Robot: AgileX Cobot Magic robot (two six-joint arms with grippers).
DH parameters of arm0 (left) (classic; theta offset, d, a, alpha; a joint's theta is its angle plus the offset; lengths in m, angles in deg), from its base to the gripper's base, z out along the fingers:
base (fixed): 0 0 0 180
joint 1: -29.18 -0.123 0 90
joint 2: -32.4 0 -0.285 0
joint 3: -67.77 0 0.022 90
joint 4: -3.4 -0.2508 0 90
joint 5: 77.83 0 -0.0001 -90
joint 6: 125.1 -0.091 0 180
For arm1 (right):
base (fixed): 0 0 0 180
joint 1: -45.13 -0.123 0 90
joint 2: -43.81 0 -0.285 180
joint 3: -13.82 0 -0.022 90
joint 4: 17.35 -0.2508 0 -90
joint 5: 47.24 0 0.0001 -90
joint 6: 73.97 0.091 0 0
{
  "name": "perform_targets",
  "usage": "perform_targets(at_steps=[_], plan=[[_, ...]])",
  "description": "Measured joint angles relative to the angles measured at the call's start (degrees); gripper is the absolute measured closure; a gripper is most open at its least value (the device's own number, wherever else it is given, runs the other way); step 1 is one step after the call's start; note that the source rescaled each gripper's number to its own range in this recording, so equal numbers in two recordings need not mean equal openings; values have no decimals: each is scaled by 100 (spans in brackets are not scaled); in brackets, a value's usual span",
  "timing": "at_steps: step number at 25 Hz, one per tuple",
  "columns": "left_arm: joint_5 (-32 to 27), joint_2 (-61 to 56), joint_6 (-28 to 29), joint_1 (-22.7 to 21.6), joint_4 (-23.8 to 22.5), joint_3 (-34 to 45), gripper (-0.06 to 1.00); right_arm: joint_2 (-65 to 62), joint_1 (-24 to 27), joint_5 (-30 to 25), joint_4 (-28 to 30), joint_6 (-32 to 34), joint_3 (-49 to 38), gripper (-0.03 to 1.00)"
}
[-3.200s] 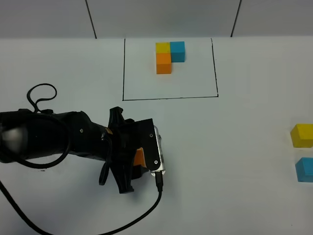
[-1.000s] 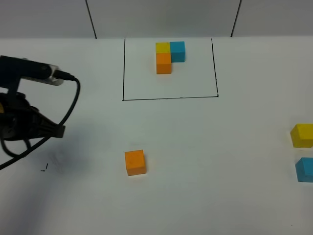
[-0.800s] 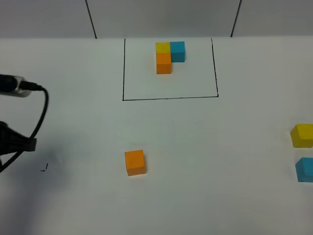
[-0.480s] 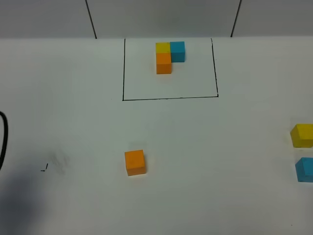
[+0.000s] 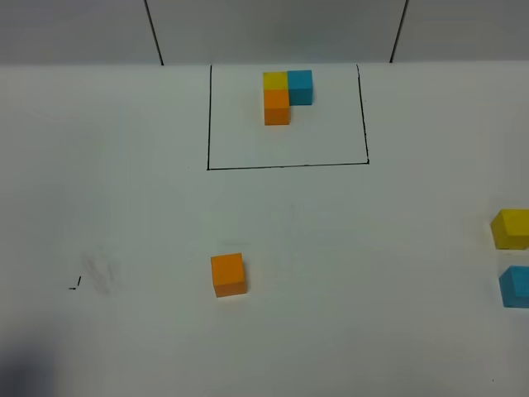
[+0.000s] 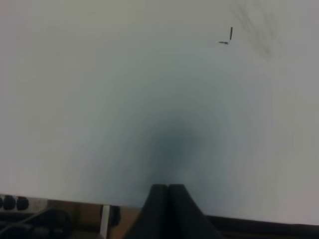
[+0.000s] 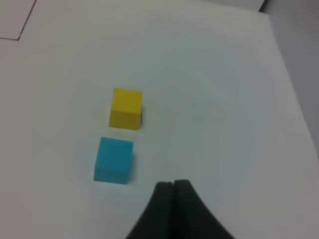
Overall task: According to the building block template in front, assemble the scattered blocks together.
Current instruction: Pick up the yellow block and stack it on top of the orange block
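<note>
Orange blk alone — yellow blk nr blue blk.

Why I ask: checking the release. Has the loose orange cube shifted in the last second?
No. The orange cube sits where it was, below the near-left corner of the black frame.

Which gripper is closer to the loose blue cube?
Right. The right gripper hangs shut near the blue cube; the left gripper is over bare table, with no cube in its view.
</note>
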Motion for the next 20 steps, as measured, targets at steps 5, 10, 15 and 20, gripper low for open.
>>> perform_targets(at_steps=[5, 10, 15, 20], plan=[[63, -428, 80, 0, 0, 109, 94, 0, 0, 0, 0, 0, 0, 97], [70, -487, 86, 0, -17, 109, 94, 0, 0, 0, 0, 0, 0, 97], [70, -487, 0, 0, 1, 109, 94, 0, 0, 0, 0, 0, 0, 97], [70, -487, -196, 0, 103, 109, 94, 0, 0, 0, 0, 0, 0, 97]])
